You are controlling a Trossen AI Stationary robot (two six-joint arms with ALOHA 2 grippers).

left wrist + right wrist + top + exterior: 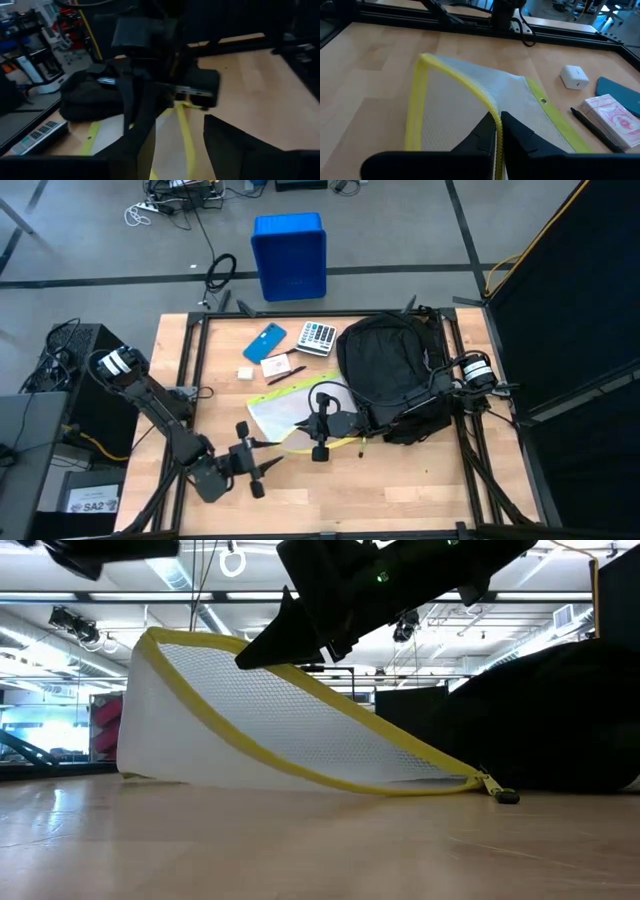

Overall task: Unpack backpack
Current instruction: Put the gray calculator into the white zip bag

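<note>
Black fabric marks the backpack (388, 370), the largest thing on the table (420, 480); it is seen lying flat toward the right side, its straps trailing at the right edge. It is judged soft and slumping, fairly light now, best taken by a strap or the rim of its opening, never by a bare panel. A white mesh pouch (285, 418) with yellow edging lies just beside it, one edge lifted and pinched in the clenched right gripper (498, 131). The left gripper (175, 145) is held near the front of the table, its fingers parted with nothing between them. Smaller items are laid out near the far edge: a calculator (317, 337), a blue phone (264, 342), a card pack (275, 367), a pen (285, 375) and a small white charger (245, 373). Pale smooth wood forms the surface, likely slippery for fabric. Beyond it, a blue bin (289, 256) stands on the grey floor.
</note>
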